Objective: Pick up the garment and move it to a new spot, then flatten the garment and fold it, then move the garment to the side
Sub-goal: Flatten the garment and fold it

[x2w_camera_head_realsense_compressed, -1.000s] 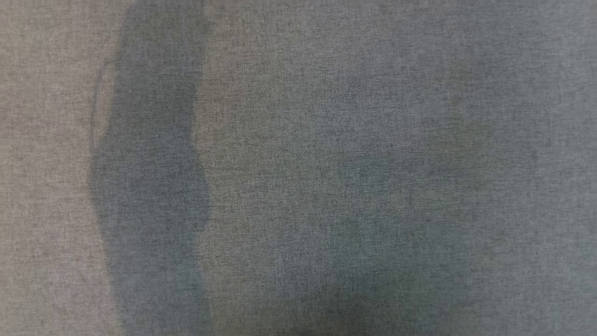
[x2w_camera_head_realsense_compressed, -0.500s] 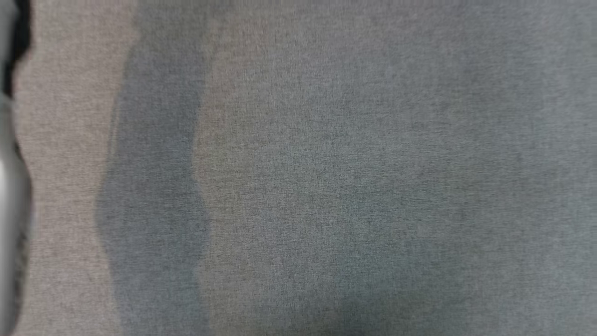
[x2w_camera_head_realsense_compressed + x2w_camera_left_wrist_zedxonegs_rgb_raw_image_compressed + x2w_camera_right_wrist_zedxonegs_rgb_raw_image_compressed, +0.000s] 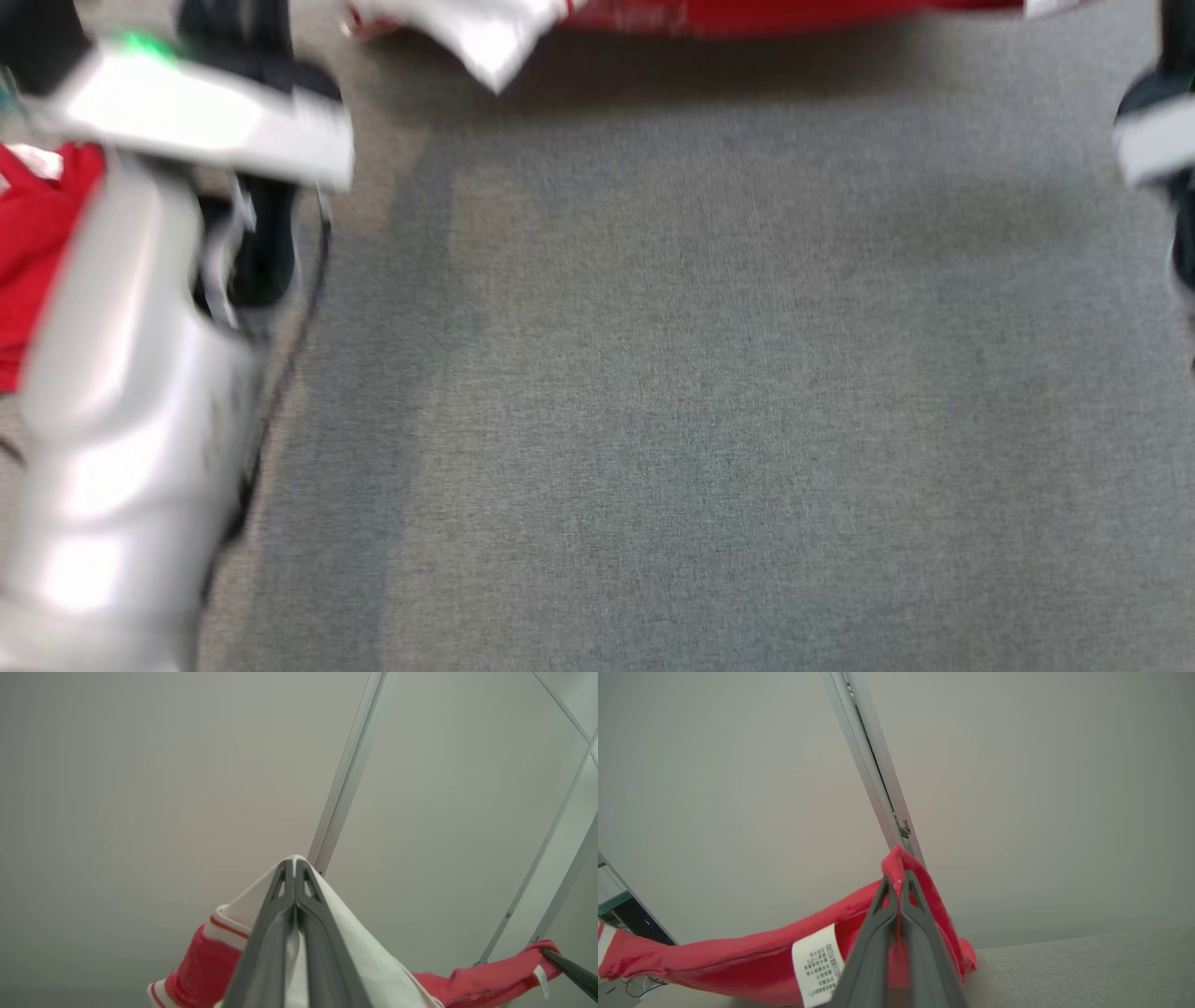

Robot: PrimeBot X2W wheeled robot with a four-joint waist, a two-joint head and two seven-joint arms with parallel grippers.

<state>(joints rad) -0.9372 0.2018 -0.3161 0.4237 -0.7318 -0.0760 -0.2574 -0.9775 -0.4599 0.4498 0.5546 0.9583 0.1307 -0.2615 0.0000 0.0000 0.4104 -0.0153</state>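
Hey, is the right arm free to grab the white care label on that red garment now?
Probably not: the right pincer is shut on a fold of the red garment; the white care label sits beside its fingers.

A grey woven-fabric tabletop (image 3: 709, 392) lies under soft, even light, with a darker shadow band (image 3: 373, 467) down its left part. Behind the tabletop rises a plain pale wall (image 3: 714, 788), split by a slim metal strip (image 3: 873, 774) that slants upward. Past one end of the tabletop, a dark gap (image 3: 630, 914) opens, with thin cables (image 3: 640, 989) below it.
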